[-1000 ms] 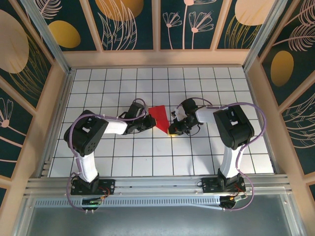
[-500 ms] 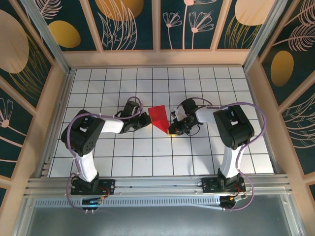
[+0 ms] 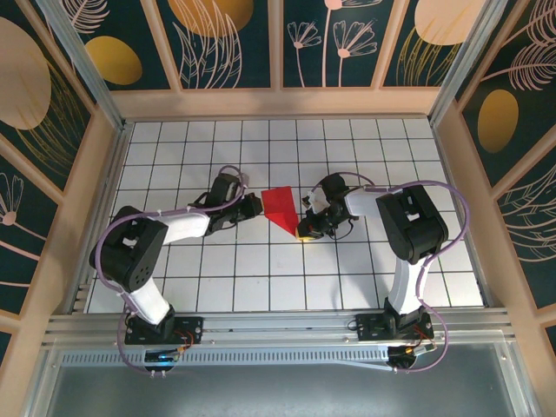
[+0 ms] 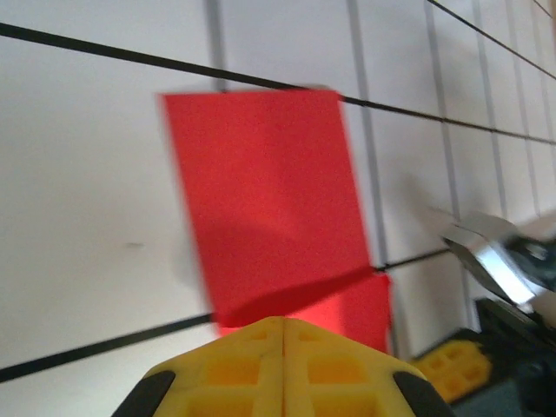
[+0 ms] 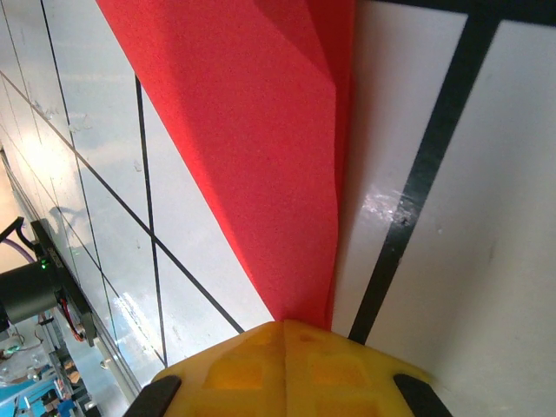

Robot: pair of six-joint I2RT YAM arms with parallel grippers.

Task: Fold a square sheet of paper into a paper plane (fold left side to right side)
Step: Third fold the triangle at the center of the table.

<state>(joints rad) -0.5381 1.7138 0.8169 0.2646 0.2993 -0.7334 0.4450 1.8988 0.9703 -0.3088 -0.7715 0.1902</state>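
The creased square sheet of paper (image 3: 280,207) lies flat just ahead of the left gripper (image 4: 284,326), which is closed and empty. The right gripper (image 5: 282,326), jaws together, appears to pinch its narrow tip. Light, limp and easily creased, the sheet is probably best taken at a free edge or corner.

A robotics lab test cell, seen from above. A white tabletop (image 3: 261,278) ruled with a black grid sits inside a light wooden frame (image 3: 278,102). The left, right and far walls are dark teal panels (image 3: 234,43) printed with gold circles and outlined plants, like a staged backdrop. Along the near edge runs an aluminium rail (image 3: 278,326), with two black-and-white robot arms (image 3: 143,252) (image 3: 408,226) bolted to it, looped with purple cables (image 3: 452,204).
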